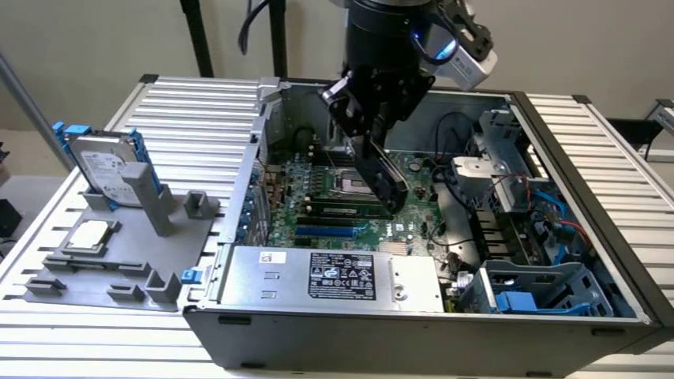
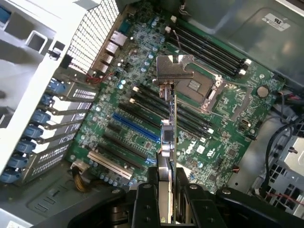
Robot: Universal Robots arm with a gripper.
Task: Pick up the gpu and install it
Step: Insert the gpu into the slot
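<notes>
Holding the gpu point(image 1: 386, 180) edge-on: gripper point(image 1: 358, 130), fingers clamped on the card's near end, silver bracket point(image 2: 174, 69) at the far end. Position: tilted over the motherboard point(image 1: 316, 178) inside the open computer case point(image 1: 421, 324), whether it touches the board cannot be told. Outside the case, at the exterior view's left: hard drive point(image 1: 106, 162) upright, CPU chip point(image 1: 88, 234) flat, both on a grey tray point(image 1: 126, 272).

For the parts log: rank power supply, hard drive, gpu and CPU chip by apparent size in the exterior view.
1. power supply
2. hard drive and gpu: too close to rank, since the gpu, held by the gripper, shows nearly edge-on
3. CPU chip
</notes>
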